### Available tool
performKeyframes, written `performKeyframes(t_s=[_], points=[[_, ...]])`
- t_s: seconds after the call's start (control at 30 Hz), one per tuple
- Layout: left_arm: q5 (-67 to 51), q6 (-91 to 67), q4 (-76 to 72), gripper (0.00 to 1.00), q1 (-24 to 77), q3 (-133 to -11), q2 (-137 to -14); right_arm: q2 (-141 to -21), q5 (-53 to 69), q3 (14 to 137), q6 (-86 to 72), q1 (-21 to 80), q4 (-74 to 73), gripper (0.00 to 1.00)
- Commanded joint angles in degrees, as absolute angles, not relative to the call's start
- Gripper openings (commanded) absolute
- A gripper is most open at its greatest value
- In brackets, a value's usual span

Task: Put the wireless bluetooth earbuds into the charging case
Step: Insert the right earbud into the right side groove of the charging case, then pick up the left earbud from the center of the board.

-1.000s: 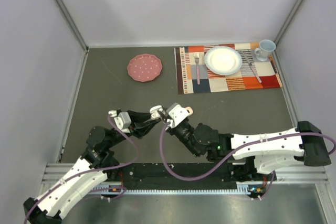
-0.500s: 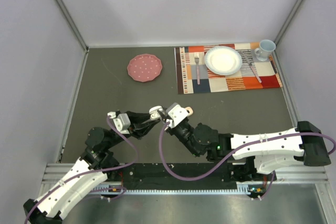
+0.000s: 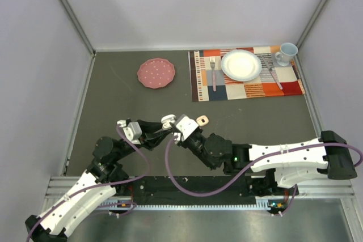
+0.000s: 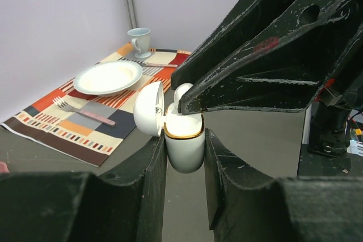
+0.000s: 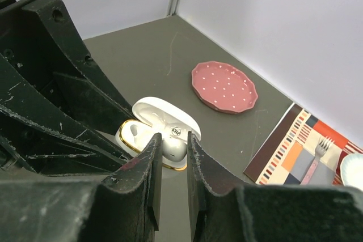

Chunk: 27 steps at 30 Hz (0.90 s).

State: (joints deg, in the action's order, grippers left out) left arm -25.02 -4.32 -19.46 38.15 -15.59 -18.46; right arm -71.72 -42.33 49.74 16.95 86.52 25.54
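My left gripper [image 4: 184,160] is shut on a white charging case [image 4: 184,143] with a gold rim and holds it upright with its lid [image 4: 148,107] swung open. My right gripper [image 5: 173,147] is shut on a white earbud [image 5: 173,143] and holds it right at the case's open mouth [image 5: 135,133], on the side near the lid. One socket of the case looks empty. In the top view both grippers meet at the case [image 3: 167,120], low at the middle left. No other earbuds are in view.
A small peach object [image 3: 202,119] lies on the table just right of the grippers. A pink dotted plate [image 3: 156,73] sits at the back left. A striped placemat [image 3: 249,90] at the back right carries a white plate [image 3: 241,64], fork [image 3: 213,72] and cup [image 3: 286,53].
My right gripper has moved left with the earbud, up to the open case. This uncovers more of the small peach object. The left gripper has held still.
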Motion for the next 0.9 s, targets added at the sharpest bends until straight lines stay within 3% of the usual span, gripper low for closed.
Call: performKeyframes(t_s=[0.0, 0.1, 0.13, 0.27, 0.3, 0.4, 0.67, 0.77, 0.87], points=[[-23.2, -3.5, -24.8, 0.0, 38.1, -18.5, -17.3, -72.9, -39.9, 52.6, 16.1, 87.0, 20.7, 0.08], [-23.3, -3.5, -24.8, 0.0, 38.1, -18.5, -17.4, -73.0, -39.9, 53.2, 14.9, 87.0, 20.5, 0.24], [-23.4, -3.5, -24.8, 0.0, 38.1, -18.5, -17.5, -73.0, -39.7, 53.3, 14.6, 87.1, 20.3, 0.37], [-23.2, -3.6, -24.5, 0.0, 38.1, -18.4, -17.6, -71.8, -40.1, 54.5, 13.1, 87.0, 20.5, 0.63], [-23.1, -3.6, -24.3, 0.0, 38.1, -18.3, -17.5, -71.5, -40.3, 54.5, 12.9, 87.0, 20.7, 0.73], [-22.6, -3.8, -23.8, 0.0, 38.1, -18.0, -17.3, -69.3, -41.5, 54.2, 12.7, 87.1, 23.0, 0.87], [-19.6, -2.6, -20.8, 0.0, 38.1, -17.2, -14.3, -57.5, -43.6, 51.7, 12.0, 86.6, 30.6, 0.96], [-18.6, -2.2, -19.8, 0.0, 38.1, -17.2, -13.4, -55.6, -45.3, 53.2, 7.1, 84.4, 25.6, 0.99], [-17.9, -1.8, -19.0, 0.0, 38.1, -17.4, -12.9, -54.2, -43.8, 56.1, -6.3, 78.3, 11.4, 0.99]])
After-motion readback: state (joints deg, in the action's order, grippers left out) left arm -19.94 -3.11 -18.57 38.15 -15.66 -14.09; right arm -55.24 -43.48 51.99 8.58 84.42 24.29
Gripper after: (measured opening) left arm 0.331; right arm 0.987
